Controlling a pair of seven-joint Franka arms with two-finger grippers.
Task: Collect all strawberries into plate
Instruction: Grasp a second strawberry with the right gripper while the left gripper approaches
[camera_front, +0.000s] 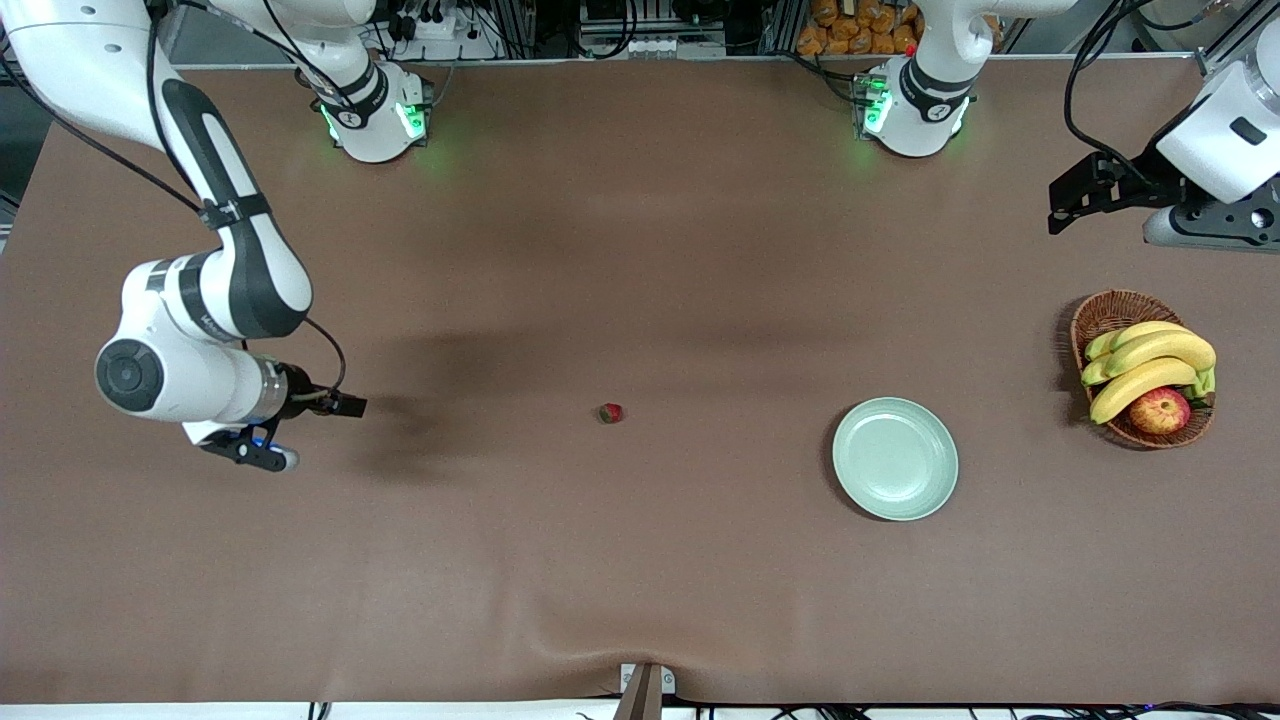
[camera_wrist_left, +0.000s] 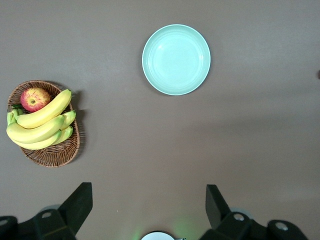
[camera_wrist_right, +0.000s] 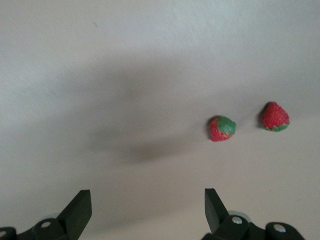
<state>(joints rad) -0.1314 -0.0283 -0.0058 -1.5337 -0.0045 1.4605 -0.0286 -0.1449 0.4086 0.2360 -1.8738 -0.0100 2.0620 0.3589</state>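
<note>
Strawberries are small and round, so a pincer closing off-centre would likely squirt one sideways across the table (camera_front: 640, 600) or bruise it. Right pincer (camera_wrist_right: 145, 212), jaws spread and empty, hovers over two strawberries (camera_wrist_right: 221, 128) lying just ahead of its fingertips, off to one finger's side; a third strawberry (camera_front: 610, 413) lies well apart, toward the plate (camera_front: 895, 459). Left pincer (camera_wrist_left: 147, 210), also released, waits high above plate and fruit basket (camera_wrist_left: 50, 155).

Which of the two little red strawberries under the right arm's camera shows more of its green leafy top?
The small red strawberry with its green cap turned toward the camera; the other strawberry beside it shows only a green edge.
</note>
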